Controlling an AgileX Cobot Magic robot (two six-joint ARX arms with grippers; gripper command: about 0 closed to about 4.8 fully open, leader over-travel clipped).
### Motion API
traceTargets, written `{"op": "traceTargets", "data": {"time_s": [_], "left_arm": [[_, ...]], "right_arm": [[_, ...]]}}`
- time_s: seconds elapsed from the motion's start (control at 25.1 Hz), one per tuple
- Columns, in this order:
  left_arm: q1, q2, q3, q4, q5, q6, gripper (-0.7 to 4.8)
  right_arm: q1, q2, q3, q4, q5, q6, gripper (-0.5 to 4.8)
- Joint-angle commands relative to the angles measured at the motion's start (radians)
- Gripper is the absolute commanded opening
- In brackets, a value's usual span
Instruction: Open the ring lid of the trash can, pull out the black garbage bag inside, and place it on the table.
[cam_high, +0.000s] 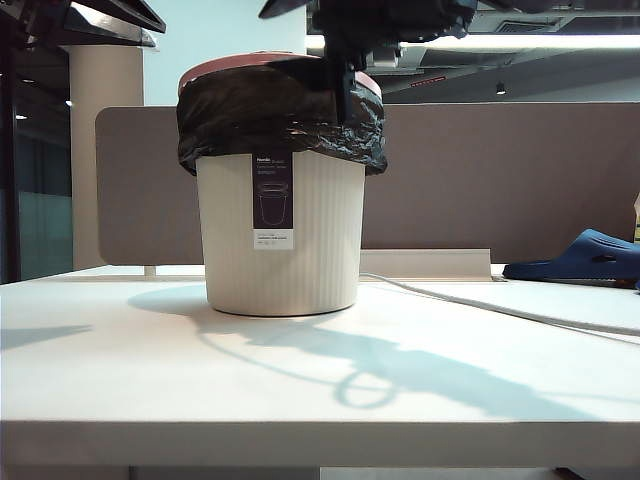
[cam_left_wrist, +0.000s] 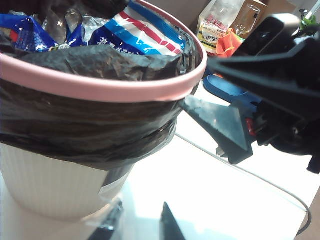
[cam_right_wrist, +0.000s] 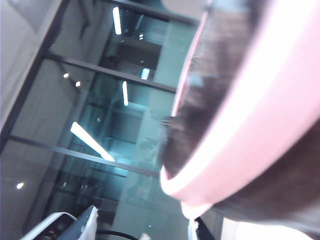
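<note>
the trash can (cam_high: 285, 240) stands on the table (cam_high: 300, 380), ring lid (cam_left_wrist: 100, 87) over the black garbage bag (cam_high: 280, 115); right gripper (cam_high: 345, 95), apparently spread, at its rim, left gripper (cam_left_wrist: 137, 225) slightly parted nearby.

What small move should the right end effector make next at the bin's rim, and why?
Probably close on the ring lid and lift. It still sits on the trash can, clamping the black garbage bag, and the right end effector is beside the rim, its fingers apart. The left end effector waits lower.

Right claw (cam_high: 345, 95) at the black garbage bag (cam_high: 270, 115).
</note>
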Motion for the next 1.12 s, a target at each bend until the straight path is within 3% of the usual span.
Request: {"op": "traceTargets", "data": {"time_s": [0.04,0.32,0.36,0.4,0.44,0.68,0.84,1.12], "left_arm": [[0.0,-0.004,0.002,0.009,0.003,0.004,0.93],[0.0,0.004,0.002,0.018,0.018,0.005,0.86],[-0.001,0.011,0.002,0.026,0.031,0.005,0.67],[-0.008,0.019,0.002,0.031,0.061,0.011,-0.06],[-0.019,0.028,0.002,0.037,0.063,0.029,-0.06],[-0.137,0.06,0.002,0.088,0.031,0.291,-0.06],[-0.19,0.079,0.002,0.212,-0.161,0.348,-0.06],[-0.19,0.204,0.006,0.512,-0.196,0.348,-0.06]], "right_arm": [[0.001,-0.005,0.018,0.016,0.007,-0.014,2.34],[-0.005,-0.005,0.029,0.023,0.043,-0.014,2.34],[-0.006,-0.005,0.036,0.022,0.043,-0.017,2.34],[-0.014,-0.005,0.051,0.014,0.042,-0.021,2.34],[-0.016,-0.005,0.061,0.007,0.042,-0.033,2.34],[-0.039,-0.004,0.14,-0.049,0.034,-0.063,2.34],[-0.043,-0.004,0.168,-0.069,0.019,-0.064,2.34],[-0.044,-0.005,0.207,-0.105,-0.015,-0.086,2.34]]}}
